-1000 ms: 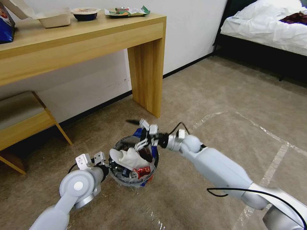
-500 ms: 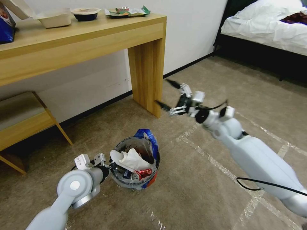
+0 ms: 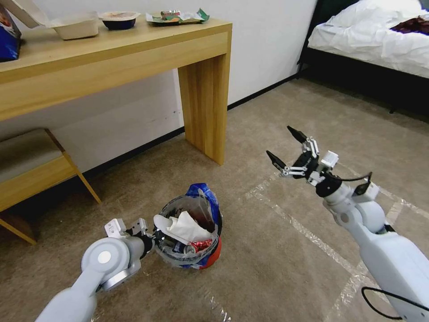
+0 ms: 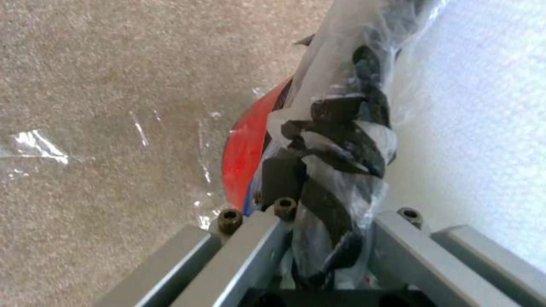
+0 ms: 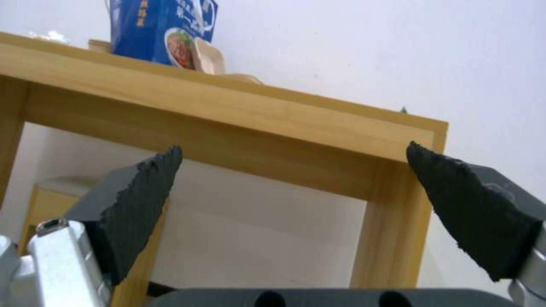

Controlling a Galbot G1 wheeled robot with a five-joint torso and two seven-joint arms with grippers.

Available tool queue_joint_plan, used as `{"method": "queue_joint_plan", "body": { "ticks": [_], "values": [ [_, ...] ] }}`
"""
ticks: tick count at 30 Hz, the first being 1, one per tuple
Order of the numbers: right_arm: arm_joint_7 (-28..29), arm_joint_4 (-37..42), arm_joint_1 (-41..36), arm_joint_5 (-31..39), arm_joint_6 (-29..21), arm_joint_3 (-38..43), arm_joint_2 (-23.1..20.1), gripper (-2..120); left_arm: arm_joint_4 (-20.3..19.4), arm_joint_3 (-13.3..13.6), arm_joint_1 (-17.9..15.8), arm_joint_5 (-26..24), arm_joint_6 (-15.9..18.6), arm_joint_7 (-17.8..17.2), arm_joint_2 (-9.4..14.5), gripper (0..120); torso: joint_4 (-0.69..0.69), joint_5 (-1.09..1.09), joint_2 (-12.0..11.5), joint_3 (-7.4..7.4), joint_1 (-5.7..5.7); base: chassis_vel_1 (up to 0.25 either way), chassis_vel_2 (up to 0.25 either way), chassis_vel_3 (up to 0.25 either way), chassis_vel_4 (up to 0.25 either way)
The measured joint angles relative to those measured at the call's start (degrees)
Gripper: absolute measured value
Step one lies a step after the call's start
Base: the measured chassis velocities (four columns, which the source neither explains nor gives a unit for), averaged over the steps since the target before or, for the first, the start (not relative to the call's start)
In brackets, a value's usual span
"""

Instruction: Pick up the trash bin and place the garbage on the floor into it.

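- The floor (image 3: pixel 277 264) is beige carpet crossed by pale tape lines, with a wooden tabletop (image 3: pixel 111 42) at 11 o'clock against a white wall and a bed (image 3: pixel 375 40) at 1 o'clock.
- The trash bin (image 3: pixel 190 232) stands on the carpet at 7 o'clock in the head view, red-sided and lined with a clear printed bag with a blue handle, tilted slightly.
- The garbage (image 3: pixel 183 226) lies inside the bin: white tissue on top, a red can beside it.
- The left pincer (image 3: pixel 149 236) sits at the bin's 9 o'clock rim, arm bent low with the elbow toward the camera; in the left wrist view its fingers (image 4: pixel 250 256) are clamped on the bagged rim.
- The right pincer (image 3: pixel 288 150) hangs in the air at 3 o'clock, well apart from the bin, forearm angled upward, its black fingertips (image 5: pixel 142 192) spread wide and holding nothing.
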Motion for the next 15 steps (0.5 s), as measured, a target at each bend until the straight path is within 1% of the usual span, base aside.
{"method": "queue_joint_plan", "body": {
  "ticks": [1,3,4,6,7,13,15],
  "values": [
    [0.0,0.0,0.0,0.0,0.0,0.0,0.0,100,0.0,0.0,0.0,0.0,0.0,0.0,0.0,0,0.0,0.0,0.0,0.0,0.0,0.0,0.0,0.0,0.0],
    [-0.46,-0.05,-1.81,-0.71,0.56,1.3,0.44,100,1.64,0.43,-0.55,1.11,0.15,0.54,-0.34,0,0.01,0.0,0.0,0.0,0.0,0.0,0.0,0.0,0.0],
    [-0.46,-0.05,-1.81,-0.71,0.56,1.3,0.44,100,1.64,0.43,-0.55,1.11,0.15,0.54,-0.34,0,0.01,0.0,0.0,0.0,0.0,0.0,0.0,0.0,0.0],
    [-1.02,-0.3,-3.04,-1.36,0.88,2.17,0.87,100,3.48,0.76,-1.11,1.83,0.18,1.13,-0.51,0,0.01,0.0,0.0,0.01,0.0,0.0,0.0,0.0,0.0],
    [-1.02,-0.3,-3.04,-1.36,0.88,2.17,0.87,100,3.48,0.76,-1.11,1.83,0.18,1.13,-0.51,0,0.01,0.0,0.0,0.01,0.0,0.0,0.0,0.0,0.0],
    [-1.39,-0.62,-3.75,-1.97,1.18,2.56,1.49,100,7.48,1.36,-1.75,3.95,0.32,2.38,-1.09,0,0.01,0.0,0.0,0.01,0.01,0.0,0.0,0.0,0.0],
    [-1.43,-0.72,-3.86,-2.09,1.23,2.56,1.59,100,8.02,1.37,-1.83,4.21,0.32,2.47,-1.22,0,0.01,0.0,0.0,0.01,0.01,0.0,0.0,0.0,0.0]
  ]
}}
